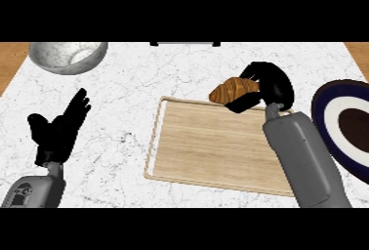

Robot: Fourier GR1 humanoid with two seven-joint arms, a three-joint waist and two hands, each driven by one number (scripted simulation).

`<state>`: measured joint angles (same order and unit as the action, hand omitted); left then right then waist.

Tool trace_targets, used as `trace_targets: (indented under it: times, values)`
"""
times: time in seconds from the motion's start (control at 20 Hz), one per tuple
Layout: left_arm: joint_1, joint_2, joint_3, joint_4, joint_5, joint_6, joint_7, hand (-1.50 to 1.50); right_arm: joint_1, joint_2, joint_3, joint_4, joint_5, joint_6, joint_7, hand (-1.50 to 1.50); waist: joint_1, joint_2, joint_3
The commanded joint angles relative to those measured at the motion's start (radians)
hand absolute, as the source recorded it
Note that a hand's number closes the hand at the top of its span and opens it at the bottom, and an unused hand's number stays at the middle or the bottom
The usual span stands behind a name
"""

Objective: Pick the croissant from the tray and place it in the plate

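Kitchen: marble counter (122, 146), wooden tray (209, 151), bowl (66, 56), plate (346, 124).

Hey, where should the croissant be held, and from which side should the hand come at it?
Across its narrow middle, from the right. The croissant is held in the right hand, lifted off the tray, with its long axis running left to right, so fingers and thumb can close over its short width. The right robot hand is already curled round its right end that way, on the side nearest the plate.

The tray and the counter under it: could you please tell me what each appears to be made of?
The tray looks like pale wood with a matte finish: straight grain lines run across it. The counter looks like white marble or a similar stone, going by its fine grey veins.
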<state>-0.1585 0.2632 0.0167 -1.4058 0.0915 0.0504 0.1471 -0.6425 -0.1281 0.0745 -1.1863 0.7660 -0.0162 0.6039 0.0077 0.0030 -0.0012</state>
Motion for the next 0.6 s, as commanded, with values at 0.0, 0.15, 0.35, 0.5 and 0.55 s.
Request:
trace_targets:
  times: [0.0,0.15,0.35,0.5,0.55]
  values:
    - [-0.019,-0.032,-0.015,0.009,-0.025,0.036,0.001,0.0,-0.092,-0.071,-0.085,0.053,0.099,-0.147,0.071,1.5,0.002,0.003,0.001]
    - [-0.013,0.001,0.022,0.021,0.012,0.001,0.017,0.0,-0.075,-0.12,-0.073,-0.022,0.232,-0.28,0.128,1.5,-0.012,-0.004,0.0]
    - [0.001,0.001,0.014,0.052,-0.009,-0.006,-0.029,0.0,-0.094,-0.151,-0.069,-0.086,0.407,-0.349,0.297,1.5,-0.02,-0.007,-0.001]
    - [0.021,-0.004,0.026,0.038,0.01,-0.018,-0.043,0.0,-0.103,-0.189,-0.116,-0.129,0.463,-0.319,0.403,1.5,-0.015,-0.008,0.0]
    - [-0.004,0.009,0.027,0.029,-0.004,-0.009,-0.014,0.0,-0.045,-0.169,-0.113,-0.157,0.478,-0.353,0.41,1.5,-0.016,-0.007,0.001]
